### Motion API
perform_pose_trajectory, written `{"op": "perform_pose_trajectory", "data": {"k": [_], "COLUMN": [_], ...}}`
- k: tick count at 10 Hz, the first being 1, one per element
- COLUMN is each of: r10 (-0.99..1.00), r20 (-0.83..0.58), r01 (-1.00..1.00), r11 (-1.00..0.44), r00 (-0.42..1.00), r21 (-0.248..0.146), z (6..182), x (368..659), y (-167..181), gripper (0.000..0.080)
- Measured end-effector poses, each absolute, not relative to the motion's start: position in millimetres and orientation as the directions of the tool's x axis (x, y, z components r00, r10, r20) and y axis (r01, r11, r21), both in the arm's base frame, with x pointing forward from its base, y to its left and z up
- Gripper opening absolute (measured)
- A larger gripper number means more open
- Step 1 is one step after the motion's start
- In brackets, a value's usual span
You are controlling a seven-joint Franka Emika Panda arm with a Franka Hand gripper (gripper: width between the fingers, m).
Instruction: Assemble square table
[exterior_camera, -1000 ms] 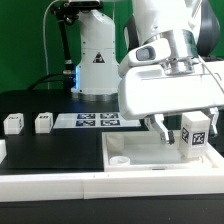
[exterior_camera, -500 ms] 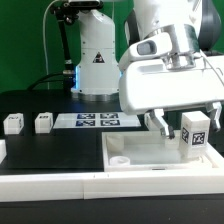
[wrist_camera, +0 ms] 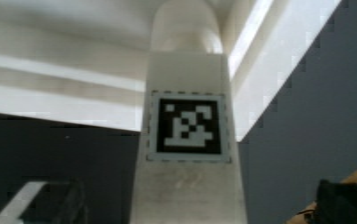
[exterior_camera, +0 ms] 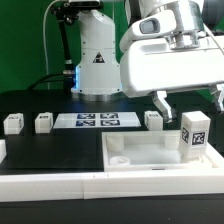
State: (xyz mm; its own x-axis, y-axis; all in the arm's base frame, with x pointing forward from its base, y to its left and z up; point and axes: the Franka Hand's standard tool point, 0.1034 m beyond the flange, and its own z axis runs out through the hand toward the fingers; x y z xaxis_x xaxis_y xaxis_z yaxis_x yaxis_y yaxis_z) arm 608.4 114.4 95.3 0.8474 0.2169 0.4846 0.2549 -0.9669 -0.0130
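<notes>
The white square tabletop slab [exterior_camera: 145, 150] lies flat at the front, towards the exterior view's right. One tagged white leg [exterior_camera: 194, 133] stands upright on the slab's corner at the exterior view's right. My gripper [exterior_camera: 189, 103] is open and empty just above that leg, a finger on either side. In the wrist view the leg [wrist_camera: 189, 120] fills the middle with its tag facing the camera, and dark fingertips [wrist_camera: 349, 196] stand apart from it. Three loose legs lie behind: one [exterior_camera: 12, 124] and another [exterior_camera: 43, 123] at the exterior view's left, and a third [exterior_camera: 153, 120] behind the slab.
The marker board [exterior_camera: 97, 121] lies flat between the loose legs. A long white border bar [exterior_camera: 50, 186] runs along the front edge. The robot base [exterior_camera: 95, 60] stands at the back.
My gripper has risen straight up off the upright leg, which stays standing on the slab. The third loose leg behind the slab has come into fuller view.
</notes>
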Motion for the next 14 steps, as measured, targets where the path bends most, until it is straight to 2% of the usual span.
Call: {"op": "perform_pose_trajectory", "data": {"k": [3,4,5,9,10,14], "r10": [0.238,0.245,0.255,0.297,0.302,0.302], "r20": [0.289,0.243,0.132,-0.103,-0.128,-0.129], "r01": [0.268,0.272,0.270,0.276,0.276,0.275], "r11": [-0.961,-0.959,-0.956,-0.945,-0.943,-0.942], "r00": [0.927,0.939,0.958,0.949,0.945,0.945], "r21": [-0.066,-0.081,-0.113,-0.177,-0.188,-0.190], "z": [77.8,78.4,78.8,80.5,81.0,80.7], "x": [605.5,605.4,600.3,596.2,599.8,602.0], "y": [116.1,117.9,119.8,124.7,126.7,127.0], "gripper": [0.0649,0.0649,0.0649,0.0649,0.0649,0.0649]}}
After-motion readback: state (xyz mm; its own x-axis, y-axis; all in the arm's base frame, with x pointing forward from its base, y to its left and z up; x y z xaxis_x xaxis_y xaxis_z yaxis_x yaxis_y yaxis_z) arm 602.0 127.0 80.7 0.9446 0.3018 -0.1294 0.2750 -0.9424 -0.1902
